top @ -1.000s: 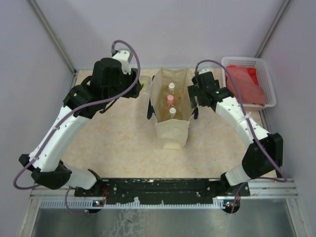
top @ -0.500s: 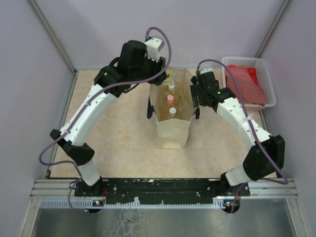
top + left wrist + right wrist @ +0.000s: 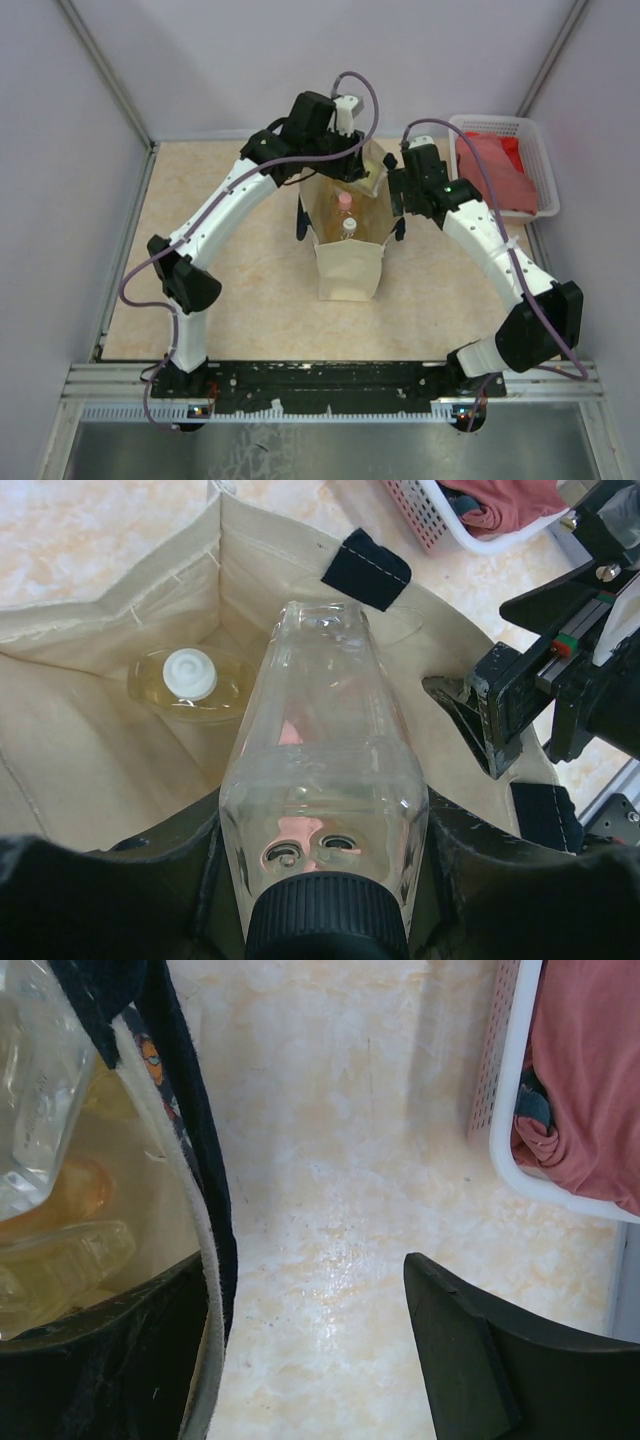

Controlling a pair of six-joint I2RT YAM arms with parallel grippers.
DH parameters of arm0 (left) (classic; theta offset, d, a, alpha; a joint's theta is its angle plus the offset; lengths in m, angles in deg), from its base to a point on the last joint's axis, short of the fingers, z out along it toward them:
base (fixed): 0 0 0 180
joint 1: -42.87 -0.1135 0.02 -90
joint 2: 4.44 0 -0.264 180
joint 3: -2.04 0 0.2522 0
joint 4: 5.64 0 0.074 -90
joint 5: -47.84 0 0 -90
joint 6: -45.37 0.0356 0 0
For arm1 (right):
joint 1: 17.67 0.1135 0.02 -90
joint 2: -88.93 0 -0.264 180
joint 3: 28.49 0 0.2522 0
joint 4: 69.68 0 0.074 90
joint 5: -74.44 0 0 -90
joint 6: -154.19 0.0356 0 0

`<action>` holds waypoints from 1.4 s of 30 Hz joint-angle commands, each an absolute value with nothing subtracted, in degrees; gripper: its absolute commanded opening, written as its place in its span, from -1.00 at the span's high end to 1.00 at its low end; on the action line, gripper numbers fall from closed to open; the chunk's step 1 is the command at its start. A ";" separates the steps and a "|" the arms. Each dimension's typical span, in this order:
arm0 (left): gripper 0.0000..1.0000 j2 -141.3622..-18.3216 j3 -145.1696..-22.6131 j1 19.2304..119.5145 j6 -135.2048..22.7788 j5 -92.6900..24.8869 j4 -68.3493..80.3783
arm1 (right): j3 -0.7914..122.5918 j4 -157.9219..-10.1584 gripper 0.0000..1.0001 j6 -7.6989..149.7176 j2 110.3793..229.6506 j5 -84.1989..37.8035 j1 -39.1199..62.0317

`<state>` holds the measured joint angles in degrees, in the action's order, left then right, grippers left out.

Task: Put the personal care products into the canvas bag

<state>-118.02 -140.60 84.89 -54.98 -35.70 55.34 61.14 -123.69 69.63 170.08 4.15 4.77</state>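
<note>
- The clear bottle (image 3: 320, 730) is gripped at its dark-capped end by the left hand (image 3: 320, 845), directly over the far end of the canvas bag's (image 3: 350, 270) open mouth.
- Its long axis is pointed base-first down into the bag, so little beyond lowering and release seems needed.
- The right hand (image 3: 300, 1290) is spread open astride the bag's right wall.
- A pink-capped bottle (image 3: 345, 200) and a white-capped bottle (image 3: 349, 226) inside the bag are shown together only from above; the grip is shown best by the left wrist view.

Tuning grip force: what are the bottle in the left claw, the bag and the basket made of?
Bottle: clear glossy plastic by the look, bright highlights and moulded shoulders; glass not ruled out. Cap: dark, ribbed, likely plastic. Bag: beige matte canvas, visible stitching, soft creased walls. Basket: white moulded plastic, open grid wall.
</note>
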 commanded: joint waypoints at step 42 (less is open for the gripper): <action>-0.99 -113.63 -138.88 86.16 -61.82 -31.90 49.57 | 65.06 -118.62 0.35 72.13 170.61 -1.79 4.45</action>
<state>-118.02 -140.21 85.92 -63.22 -29.54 51.41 61.51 -120.74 72.31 170.23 -1.30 4.66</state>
